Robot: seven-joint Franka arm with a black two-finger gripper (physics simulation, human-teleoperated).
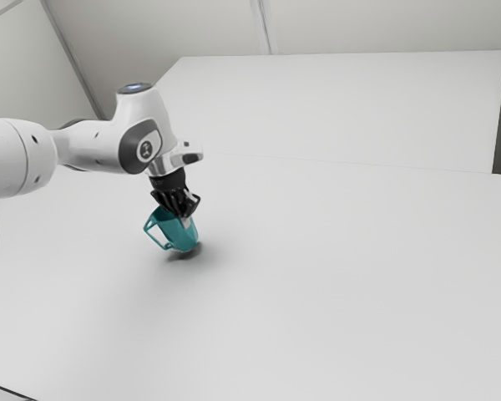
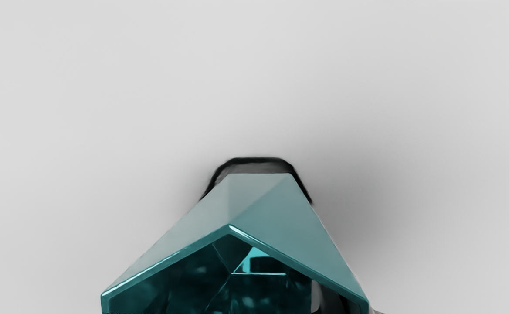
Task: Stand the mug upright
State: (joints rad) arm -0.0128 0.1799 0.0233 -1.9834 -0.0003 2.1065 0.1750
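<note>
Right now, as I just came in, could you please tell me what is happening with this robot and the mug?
A robot arm is handling a teal faceted mug at a white table. Its claw appears to grip the mug's wall, with one finger inside. The mug is still not upright: it leans, its handle towards the exterior view's left. I cannot tell whether its base touches the table.
</note>
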